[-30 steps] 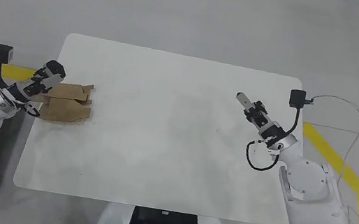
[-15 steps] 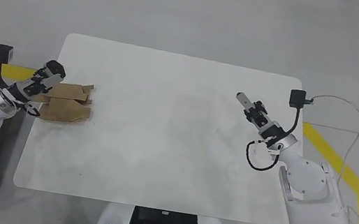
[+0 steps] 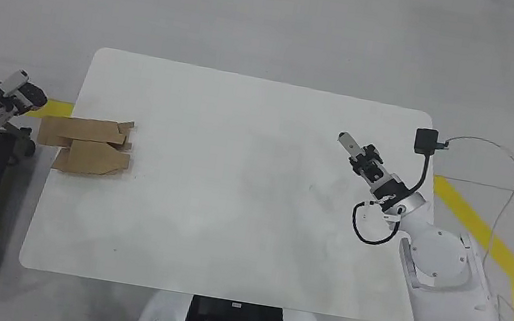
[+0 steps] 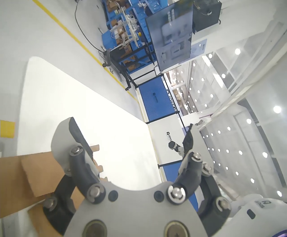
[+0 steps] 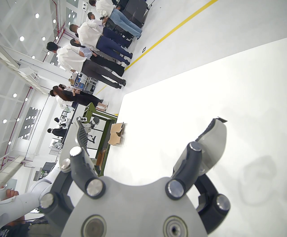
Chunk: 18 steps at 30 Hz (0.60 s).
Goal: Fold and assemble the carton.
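White table (image 3: 239, 208): flattened brown carton (image 3: 87, 144) laid at its left edge, middle left of the top view. Left gripper (image 3: 19, 89) held just beyond that edge, spread wide, empty. Right gripper (image 3: 349, 143) held right of centre, spread wide, empty.

We count one flat carton (image 3: 87, 146) at nine o'clock on the one white table (image 3: 226, 227). Two grippers up: left gripper (image 3: 26, 87), right gripper (image 3: 346, 138).

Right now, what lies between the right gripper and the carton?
In the top view, only bare white table lies between the right gripper and the carton; nothing else sits on that stretch.
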Tool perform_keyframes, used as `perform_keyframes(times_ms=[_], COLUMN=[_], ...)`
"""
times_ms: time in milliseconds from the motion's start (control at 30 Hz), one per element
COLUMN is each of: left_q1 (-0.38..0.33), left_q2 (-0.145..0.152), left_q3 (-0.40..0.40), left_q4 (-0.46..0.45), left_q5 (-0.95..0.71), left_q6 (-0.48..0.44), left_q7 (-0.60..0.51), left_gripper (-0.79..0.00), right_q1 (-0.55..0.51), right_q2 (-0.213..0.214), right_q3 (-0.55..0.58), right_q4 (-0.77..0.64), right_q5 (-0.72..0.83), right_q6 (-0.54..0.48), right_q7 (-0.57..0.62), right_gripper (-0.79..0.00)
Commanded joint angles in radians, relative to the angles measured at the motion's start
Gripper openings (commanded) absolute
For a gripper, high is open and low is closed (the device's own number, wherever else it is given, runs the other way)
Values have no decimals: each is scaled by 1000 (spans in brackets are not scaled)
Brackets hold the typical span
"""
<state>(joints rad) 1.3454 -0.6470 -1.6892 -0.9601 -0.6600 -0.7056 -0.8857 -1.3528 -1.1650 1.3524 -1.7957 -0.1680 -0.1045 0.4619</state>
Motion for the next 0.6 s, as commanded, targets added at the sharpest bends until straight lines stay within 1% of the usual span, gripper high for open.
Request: perform_keyframes(times_ms=[0, 133, 367, 567], left_q1=[-18, -59, -125, -184], left_q2=[-1, -6, -19, -38], left_q3=[0, 8, 30, 69], left_q4=[44, 134, 273, 372], left_q5=[-1, 13, 46, 74], left_q6=[17, 37, 38, 53], left_q7=[-12, -11, 16, 38], left_gripper=[0, 0, 0, 0], right_q1=[0, 0, 0, 0], right_q2=[0, 0, 0, 0], right_q3=[0, 0, 0, 0], right_q4=[0, 0, 0, 0], right_q5=[0, 0, 0, 0], right_q6=[0, 0, 0, 0], right_q7=[0, 0, 0, 0], right_gripper=[0, 0, 0, 0])
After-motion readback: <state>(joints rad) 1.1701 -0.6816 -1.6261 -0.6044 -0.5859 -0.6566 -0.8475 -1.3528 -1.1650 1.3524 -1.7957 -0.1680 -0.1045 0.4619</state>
